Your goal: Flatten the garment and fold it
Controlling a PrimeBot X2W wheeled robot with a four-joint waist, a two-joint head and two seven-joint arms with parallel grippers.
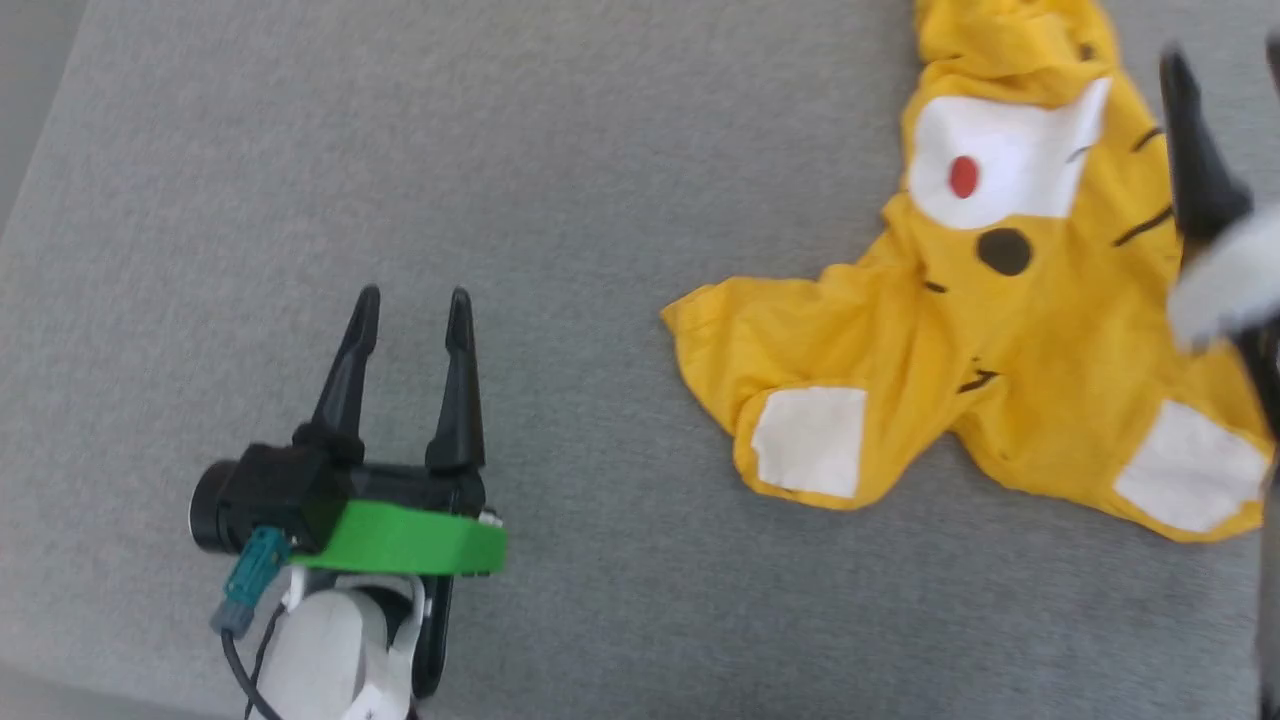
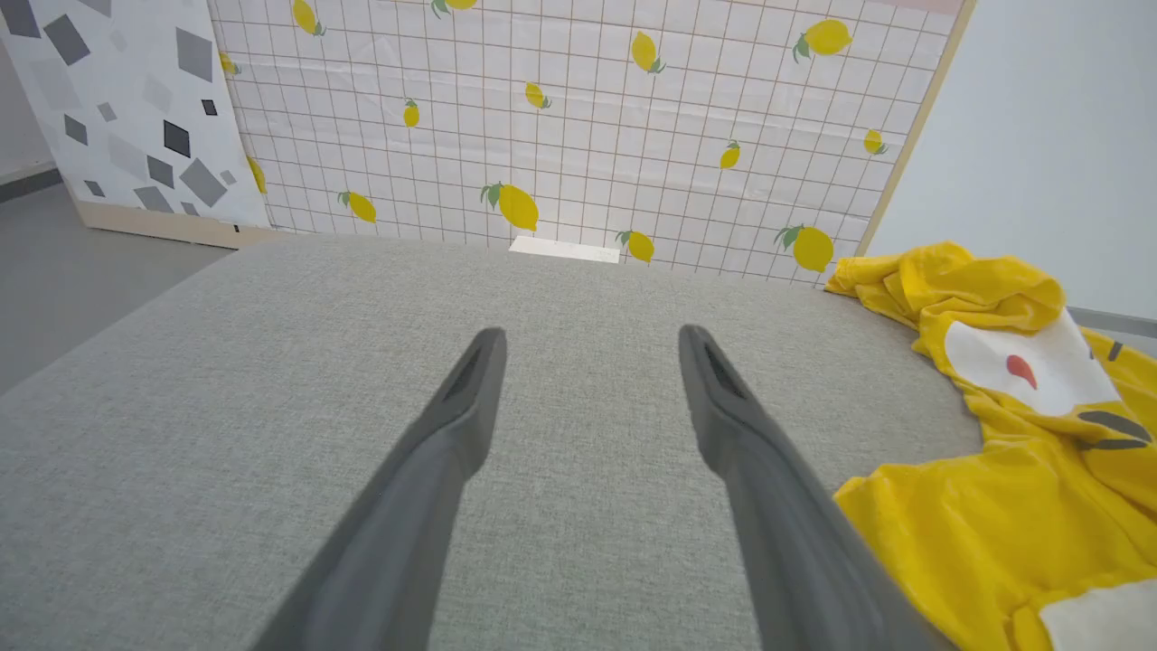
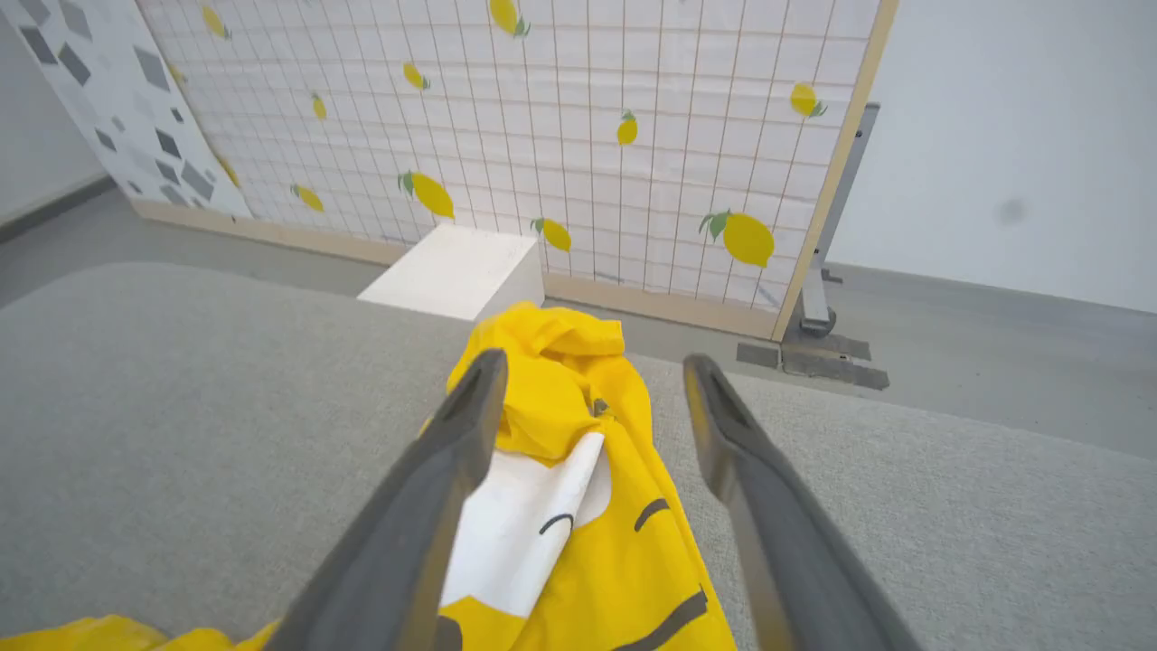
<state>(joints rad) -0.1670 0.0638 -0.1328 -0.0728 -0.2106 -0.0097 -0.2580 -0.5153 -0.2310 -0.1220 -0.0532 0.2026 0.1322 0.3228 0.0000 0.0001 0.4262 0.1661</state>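
The garment (image 1: 1000, 330) is a bright yellow T-shirt with white patches, a red dot and black marks, lying crumpled on the grey surface at the right of the head view. My left gripper (image 1: 413, 297) hovers open over bare fabric well to the garment's left; in the left wrist view the left gripper (image 2: 587, 339) has the garment (image 2: 994, 506) off to its right. My right gripper (image 3: 592, 366) is open above the garment (image 3: 578, 542), nothing between its fingers. One dark finger (image 1: 1195, 160) shows blurred at the head view's right edge.
The grey padded surface (image 1: 500, 150) stretches wide to the left. Beyond its far edge stand a lemon-print grid panel (image 2: 578, 117), a speckled panel (image 2: 126, 108) and a white box (image 3: 452, 271) on the floor.
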